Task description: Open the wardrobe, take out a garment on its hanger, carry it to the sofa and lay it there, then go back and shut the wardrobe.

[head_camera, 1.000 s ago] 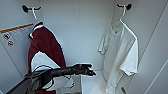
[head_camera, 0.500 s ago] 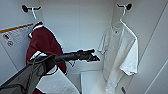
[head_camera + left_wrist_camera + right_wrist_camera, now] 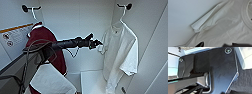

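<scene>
The wardrobe [image 3: 77, 22] stands open, showing its white inside. At its right the garment [image 3: 122, 55], a white T-shirt, hangs on the hanger [image 3: 123, 15] from a dark hook. My left arm reaches in from the left. My left gripper [image 3: 96, 43] is open right at the shirt's near sleeve, at chest height. In the left wrist view the garment [image 3: 228, 28] is very close, with its folded sleeve [image 3: 204, 22] against the white wall and two dark fingertips [image 3: 200, 44] apart at the edge.
A dark red top [image 3: 50, 47] with a white collar hangs on another hanger [image 3: 33, 15] at the wardrobe's left, behind my arm. A warning label [image 3: 15, 35] sits on the left panel. The red top's white part hangs low at the left. The right wrist view shows dark carpet [image 3: 244, 80].
My left arm has risen and stretched to the right, bringing the gripper from low in the middle of the wardrobe up to the white T-shirt's sleeve. The garments hang as before.
</scene>
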